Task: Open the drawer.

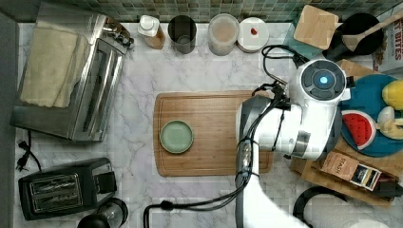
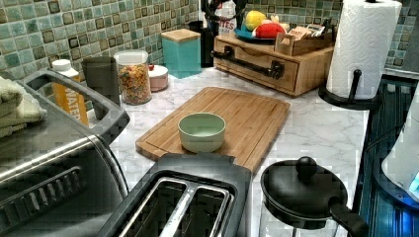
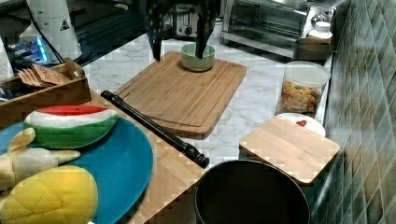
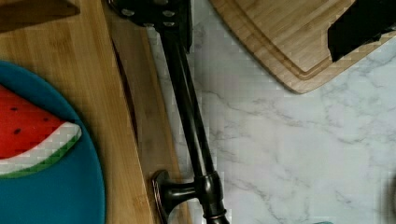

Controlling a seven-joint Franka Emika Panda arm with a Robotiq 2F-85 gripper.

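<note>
The drawer (image 2: 257,66) is the front of a light bamboo box at the counter's edge, and it looks closed, with only a thin dark seam under the box top. Its long black bar handle (image 2: 247,58) (image 3: 154,128) (image 4: 189,107) runs along the drawer front (image 4: 147,130) on two posts. My gripper (image 4: 257,18) (image 3: 178,53) hangs open above the handle. One dark finger (image 4: 156,11) sits over one end of the bar, and the other finger (image 4: 362,25) is over the corner of the cutting board. Nothing is between them. The white arm (image 1: 294,123) covers the gripper in the top view.
A brown cutting board (image 1: 214,114) with a green bowl (image 1: 176,136) lies beside the drawer. A blue plate (image 3: 121,163) of toy fruit and a tea-bag tray (image 3: 51,91) sit on the box top. A paper towel roll (image 2: 363,47), jars, a toaster (image 1: 62,187) and a toaster oven (image 1: 90,80) ring the counter.
</note>
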